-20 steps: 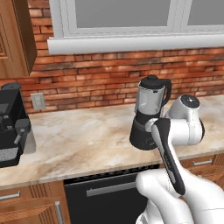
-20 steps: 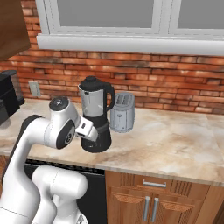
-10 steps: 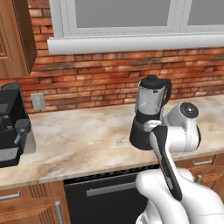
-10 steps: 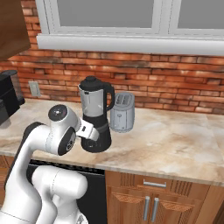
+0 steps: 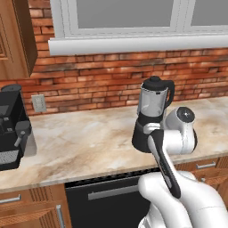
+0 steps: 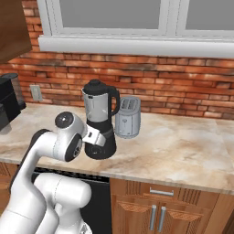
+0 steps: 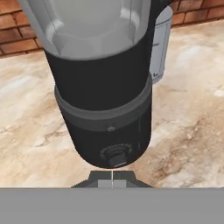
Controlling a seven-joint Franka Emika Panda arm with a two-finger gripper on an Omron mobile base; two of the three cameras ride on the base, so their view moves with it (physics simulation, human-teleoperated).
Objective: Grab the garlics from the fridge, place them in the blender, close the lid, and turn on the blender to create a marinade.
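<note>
The hand (image 7: 112, 178) sits at six o'clock in the hand view, its two tips pressed together with nothing between them, right in front of the round dial (image 7: 116, 155) low on the blender (image 7: 105, 87). The step in hand looks like switching the blender on: the lid (image 6: 94, 85) already caps the jar, so what remains is the dial. To do it well, I would keep the closed tips centred on the dial and push straight in along the hand's own line, low and gentle, since a shove above the dark collar could tip or slide the blender across the counter (image 7: 192, 113). Counting outward: one hand, one dial, one blender with one lid, standing on the counter in front of the brick wall (image 6: 173, 87). At about two o'clock behind the blender stands one silver toaster (image 6: 126, 117), just beside it. Far off at nine o'clock in the left base view there is one black coffee machine (image 5: 12, 127). I cannot make out any garlics through the jar, so their count stays unknown.
</note>
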